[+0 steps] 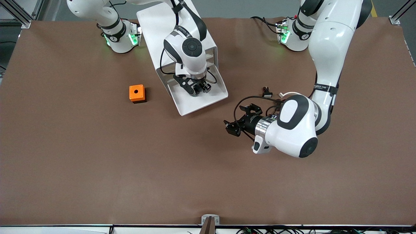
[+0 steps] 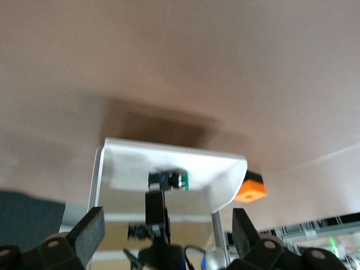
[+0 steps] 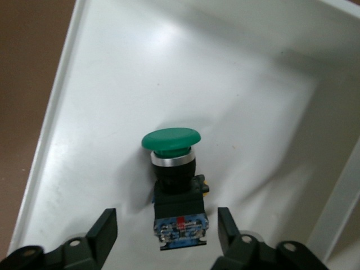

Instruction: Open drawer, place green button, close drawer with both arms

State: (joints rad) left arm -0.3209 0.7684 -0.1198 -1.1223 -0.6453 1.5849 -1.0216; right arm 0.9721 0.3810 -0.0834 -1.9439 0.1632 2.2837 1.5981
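The drawer (image 1: 191, 104) stands pulled out of the white cabinet (image 1: 162, 26). The button (image 3: 171, 163), green cap on a black and blue body, lies on its side on the drawer floor (image 3: 107, 118). My right gripper (image 1: 200, 88) hangs over the drawer, open, its fingers (image 3: 104, 230) on either side of the button's body with a gap to each. In the front view the button is hidden under that gripper. My left gripper (image 1: 238, 116) is open and holds nothing, high over the table beside the drawer toward the left arm's end. The left wrist view shows the drawer (image 2: 219, 169) and button (image 2: 171, 180) past my left gripper (image 2: 169, 236).
An orange box (image 1: 137, 93) with a round hole sits on the brown table beside the drawer, toward the right arm's end. A small black switch (image 1: 267, 92) lies by the left arm's forearm. The orange box (image 2: 250, 190) also shows in the left wrist view.
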